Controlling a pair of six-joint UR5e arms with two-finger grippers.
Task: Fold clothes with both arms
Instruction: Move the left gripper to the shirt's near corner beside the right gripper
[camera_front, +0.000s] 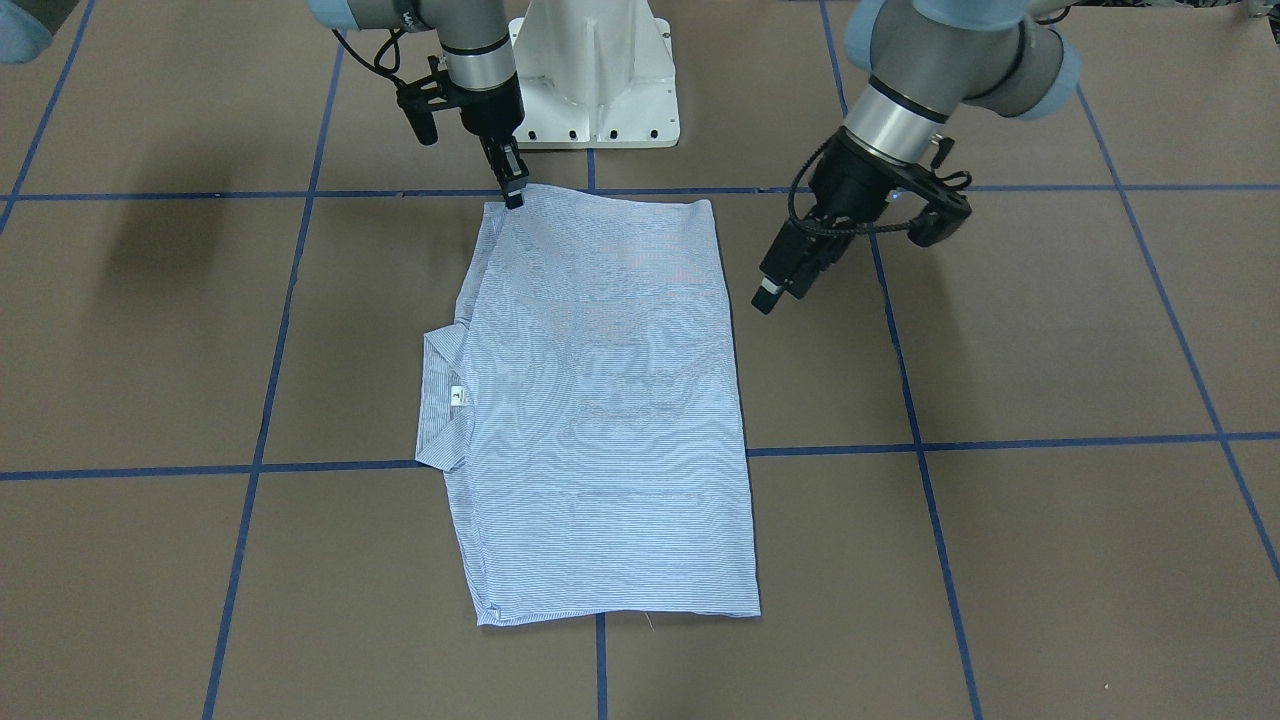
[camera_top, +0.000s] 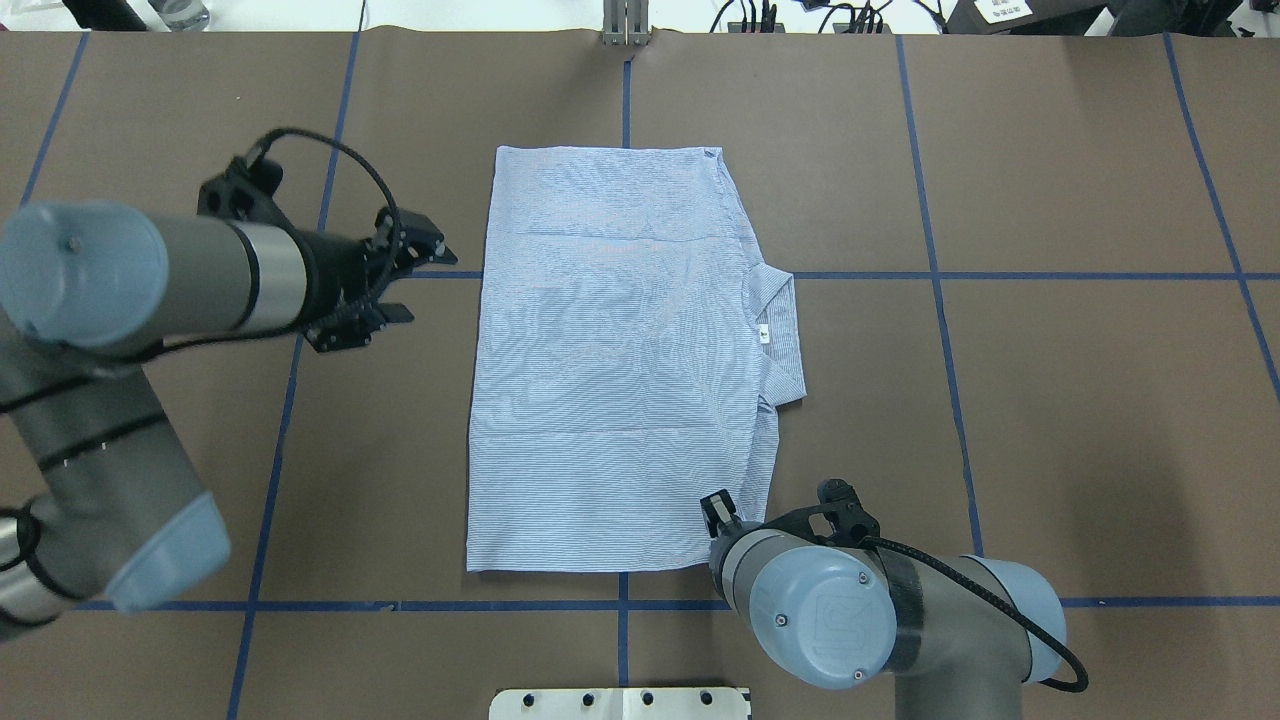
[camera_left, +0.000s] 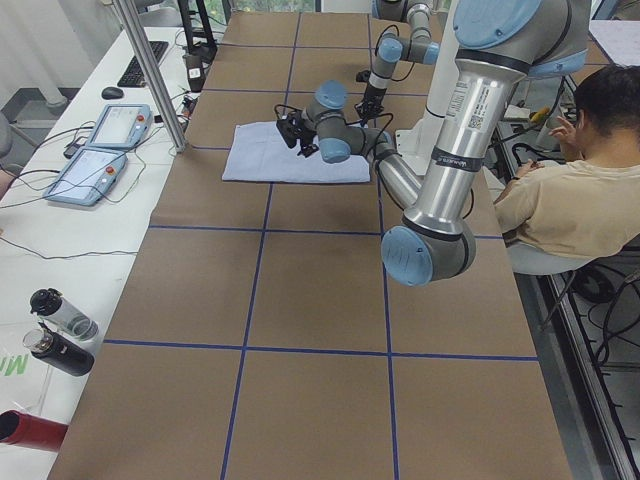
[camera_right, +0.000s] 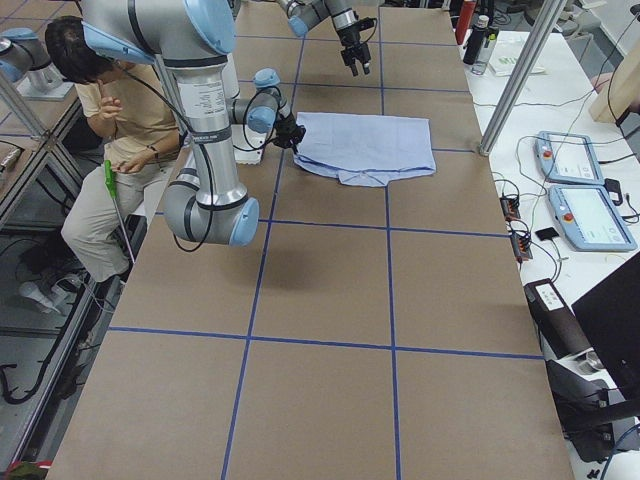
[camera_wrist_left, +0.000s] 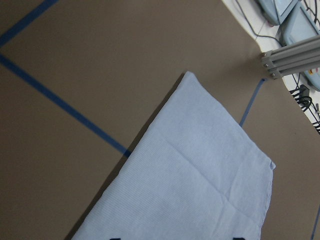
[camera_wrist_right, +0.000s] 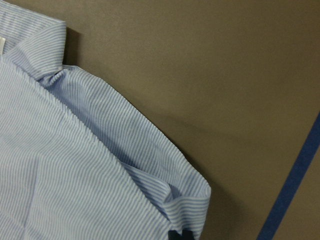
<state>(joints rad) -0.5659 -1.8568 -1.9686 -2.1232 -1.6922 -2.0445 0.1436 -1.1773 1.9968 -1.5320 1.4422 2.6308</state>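
**Shirt folded to a rectangle at bench centre: right claw on one corner, left claw standing off.**
The bench carries the shirt flat at its centre, with no sleeve showing. In the overhead view, the right claw sits at the 5 o'clock corner. Its fingers are drawn together and appear to pinch the layered edge, probably to lift it for the next fold. The left claw, fingers apart, hangs just off the 10 o'clock edge, clear of the cloth, likely staged to take that side. The fabric is light blue with fine white stripes and faint creases. The collar projects at 3 o'clock and bears a small white neck label.
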